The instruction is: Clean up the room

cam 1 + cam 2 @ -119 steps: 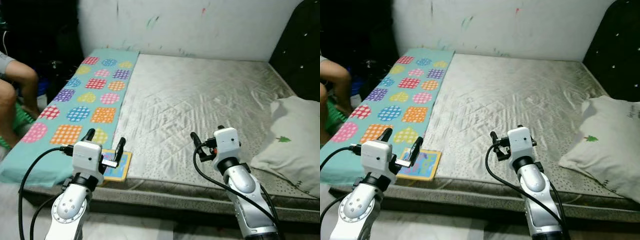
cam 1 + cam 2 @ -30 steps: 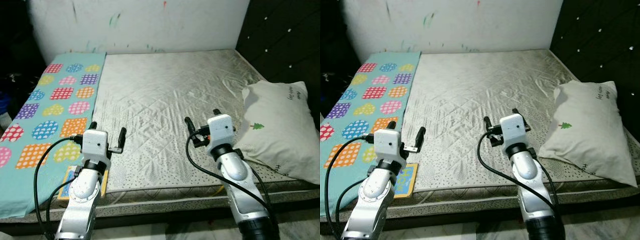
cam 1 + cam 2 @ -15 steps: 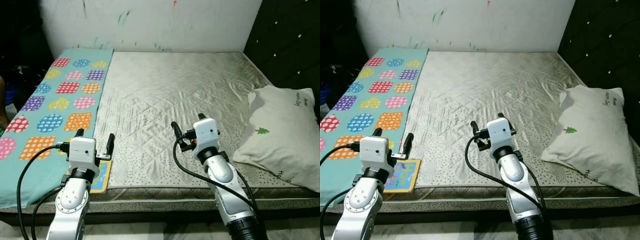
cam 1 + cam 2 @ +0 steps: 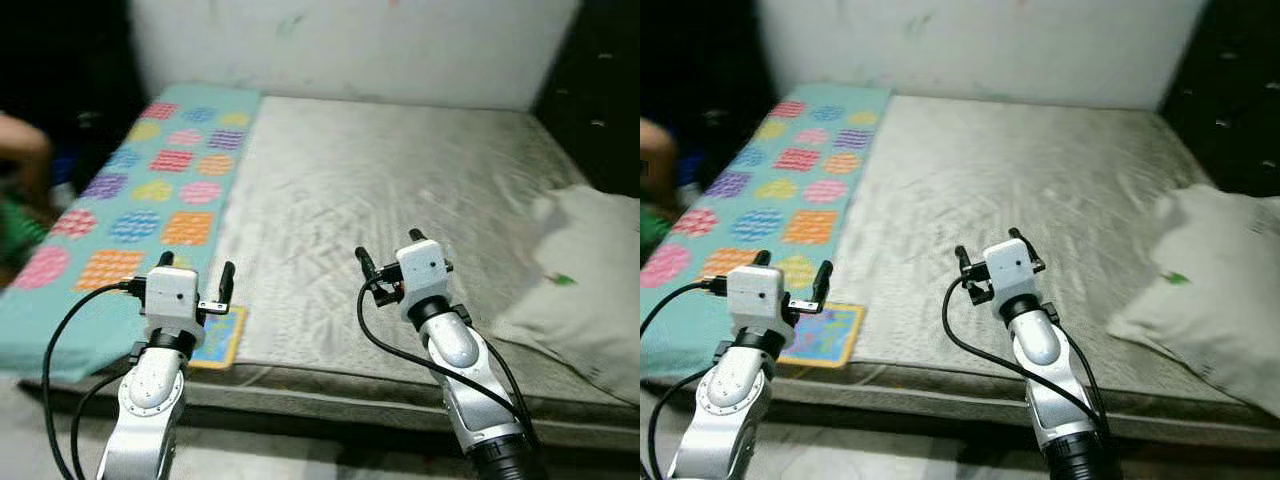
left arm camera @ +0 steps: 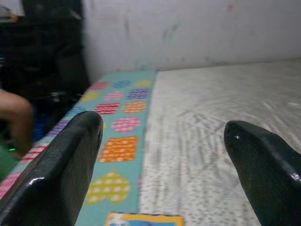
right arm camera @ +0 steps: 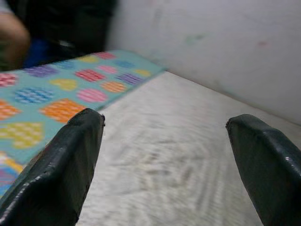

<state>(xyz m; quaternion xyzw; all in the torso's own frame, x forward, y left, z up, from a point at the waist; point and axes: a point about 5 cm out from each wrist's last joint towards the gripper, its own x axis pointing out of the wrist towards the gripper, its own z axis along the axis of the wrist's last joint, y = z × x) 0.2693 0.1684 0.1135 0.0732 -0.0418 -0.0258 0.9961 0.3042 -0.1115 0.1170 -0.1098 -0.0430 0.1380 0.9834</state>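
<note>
Left gripper (image 4: 196, 279) spread, empty; picture book (image 4: 221, 338) lies just below and beside it on the mattress edge (image 4: 330, 365). Right gripper (image 4: 388, 262) spread, well apart.

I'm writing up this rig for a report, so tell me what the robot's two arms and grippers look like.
Both arms are silver, jointed metal segments. Each ends in a white boxy wrist block carrying two long black fingers: the left gripper and the right gripper. The wrist views show the fingers as glossy black with rounded tips. A loose black cable loops from each wrist block down along its arm.
</note>
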